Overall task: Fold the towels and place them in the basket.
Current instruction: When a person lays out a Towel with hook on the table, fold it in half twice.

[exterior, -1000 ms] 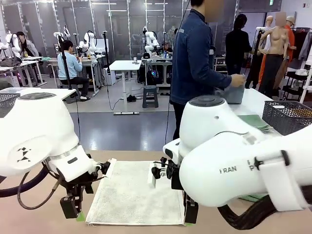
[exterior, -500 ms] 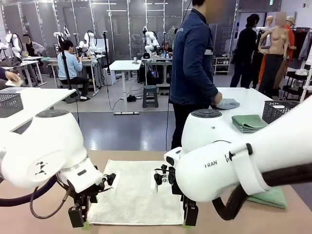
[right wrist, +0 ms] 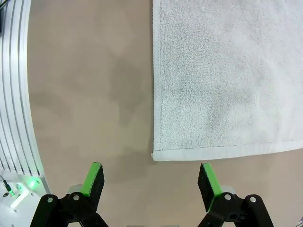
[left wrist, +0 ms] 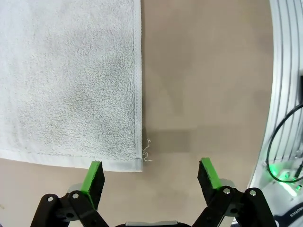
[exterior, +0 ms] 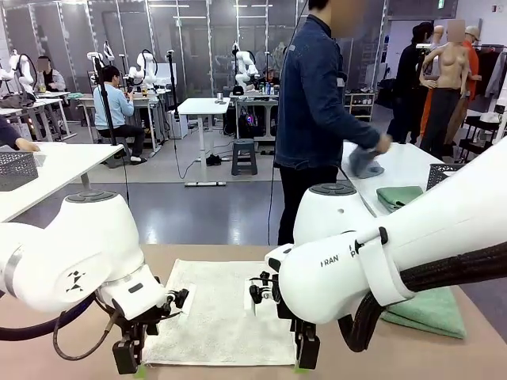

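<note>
1. Hovering wide open and empty, the left gripper (left wrist: 151, 168) and right gripper (right wrist: 151, 171) each straddle a near corner of the flat cream towel (exterior: 222, 313).
2. Each should pinch its corner squarely, both together.

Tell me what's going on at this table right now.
The robot's left hand and right hand hover open at the two near corners of an off-white towel spread flat on the table; nothing is gripped yet. A green towel lies on the table's right. Behind, a person is turned to another table, handling a grey cloth.
</note>
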{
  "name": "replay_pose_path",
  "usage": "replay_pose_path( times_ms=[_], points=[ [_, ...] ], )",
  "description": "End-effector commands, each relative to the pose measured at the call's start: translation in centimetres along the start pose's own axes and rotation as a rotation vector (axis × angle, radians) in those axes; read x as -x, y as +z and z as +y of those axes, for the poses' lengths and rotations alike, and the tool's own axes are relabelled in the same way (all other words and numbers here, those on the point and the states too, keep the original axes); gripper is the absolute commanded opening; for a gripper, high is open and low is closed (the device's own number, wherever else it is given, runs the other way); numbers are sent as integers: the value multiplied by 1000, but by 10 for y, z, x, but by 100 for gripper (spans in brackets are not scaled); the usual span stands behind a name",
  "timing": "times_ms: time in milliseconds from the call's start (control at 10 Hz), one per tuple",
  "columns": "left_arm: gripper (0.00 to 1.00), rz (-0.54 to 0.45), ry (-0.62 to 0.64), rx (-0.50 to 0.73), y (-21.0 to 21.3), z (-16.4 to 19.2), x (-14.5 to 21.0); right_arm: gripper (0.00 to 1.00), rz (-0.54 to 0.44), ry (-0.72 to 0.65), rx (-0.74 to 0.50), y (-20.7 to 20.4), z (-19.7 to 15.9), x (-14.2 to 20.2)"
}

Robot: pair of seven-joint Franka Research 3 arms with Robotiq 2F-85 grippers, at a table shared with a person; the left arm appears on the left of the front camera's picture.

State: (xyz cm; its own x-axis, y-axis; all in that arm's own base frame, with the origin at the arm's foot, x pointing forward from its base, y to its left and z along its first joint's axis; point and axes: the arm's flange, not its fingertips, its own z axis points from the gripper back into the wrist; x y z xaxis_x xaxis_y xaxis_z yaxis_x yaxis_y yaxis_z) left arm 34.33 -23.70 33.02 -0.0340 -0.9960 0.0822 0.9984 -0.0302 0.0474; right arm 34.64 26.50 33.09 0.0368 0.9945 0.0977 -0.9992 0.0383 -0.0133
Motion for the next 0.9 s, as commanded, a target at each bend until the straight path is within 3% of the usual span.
replay_pose_path(
  times_ms=[0, 400, 800],
  points=[
    [100, -7, 4, -2, 2, -1, -1, 100, -8, -12, 3, 3, 1, 1],
    [100, -16, 9, 17, -14, 10, 15, 100, -50, 33, -36, -20, -12, -1],
    [100, -9, 13, -7, -31, 18, 19, 100, -33, 54, -21, -30, -16, -4]
  ],
)
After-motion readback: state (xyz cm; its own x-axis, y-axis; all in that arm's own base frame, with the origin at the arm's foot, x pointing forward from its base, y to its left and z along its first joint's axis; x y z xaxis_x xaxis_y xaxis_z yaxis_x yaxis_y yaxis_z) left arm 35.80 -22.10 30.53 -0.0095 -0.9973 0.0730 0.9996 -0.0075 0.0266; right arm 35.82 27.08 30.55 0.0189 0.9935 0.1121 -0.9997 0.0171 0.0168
